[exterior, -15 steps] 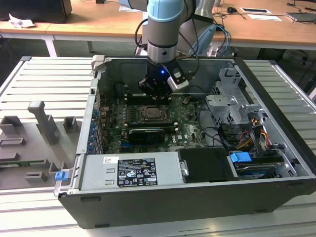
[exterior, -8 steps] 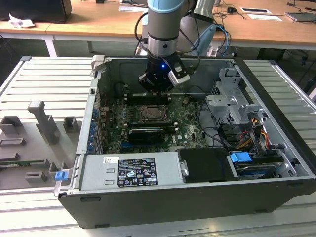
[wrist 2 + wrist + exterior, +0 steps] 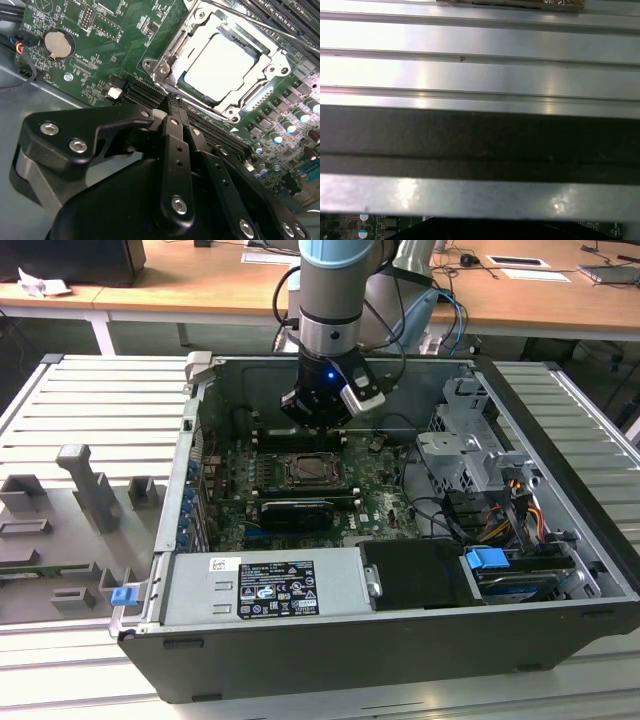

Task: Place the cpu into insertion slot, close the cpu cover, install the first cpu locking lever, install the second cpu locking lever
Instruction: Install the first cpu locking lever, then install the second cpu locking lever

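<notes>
The cpu (image 3: 217, 67) lies flat in the insertion slot (image 3: 305, 470) on the green motherboard, its pale metal top showing. The cpu cover (image 3: 172, 50) lies down over it, and its grey frame rings the chip on all sides. A thin metal lever rod (image 3: 270, 27) runs along the far edge of the socket. My gripper (image 3: 172, 102) hangs just above the board beside a corner of the socket, its two black fingers pressed together with nothing between them. In the exterior view the gripper (image 3: 318, 420) sits a little behind the socket.
The open computer case holds a grey power supply (image 3: 265, 585) in front, a drive cage (image 3: 465, 450) and cables on the exterior view's right. Black memory slots (image 3: 145, 95) and a coin battery (image 3: 57, 42) lie near the gripper. Grey fixtures (image 3: 90, 490) stand on the ribbed table.
</notes>
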Action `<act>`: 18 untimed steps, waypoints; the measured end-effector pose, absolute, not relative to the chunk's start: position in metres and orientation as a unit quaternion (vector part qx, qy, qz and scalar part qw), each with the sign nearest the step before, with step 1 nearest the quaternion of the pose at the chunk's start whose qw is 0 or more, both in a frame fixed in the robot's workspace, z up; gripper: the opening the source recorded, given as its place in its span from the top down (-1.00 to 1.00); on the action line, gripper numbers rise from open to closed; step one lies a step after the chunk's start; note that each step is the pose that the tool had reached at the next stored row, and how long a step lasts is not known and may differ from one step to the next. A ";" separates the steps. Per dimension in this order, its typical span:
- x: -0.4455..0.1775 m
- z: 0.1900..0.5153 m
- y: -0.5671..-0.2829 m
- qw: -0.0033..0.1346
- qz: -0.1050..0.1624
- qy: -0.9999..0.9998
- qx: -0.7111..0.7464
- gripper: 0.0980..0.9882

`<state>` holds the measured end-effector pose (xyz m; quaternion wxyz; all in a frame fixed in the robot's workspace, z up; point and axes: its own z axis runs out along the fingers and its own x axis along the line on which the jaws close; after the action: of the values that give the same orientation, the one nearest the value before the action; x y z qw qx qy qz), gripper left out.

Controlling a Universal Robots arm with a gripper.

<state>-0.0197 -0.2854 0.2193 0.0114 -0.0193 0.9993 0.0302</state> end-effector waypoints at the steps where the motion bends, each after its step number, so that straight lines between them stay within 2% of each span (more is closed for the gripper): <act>1: -0.020 0.219 -0.286 0.011 0.030 0.999 -0.019 0.98; 18: -0.020 0.219 -0.297 0.011 0.030 0.999 -0.019 0.98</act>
<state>-0.0196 -0.2971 0.2193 0.0114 -0.0193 0.9993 0.0302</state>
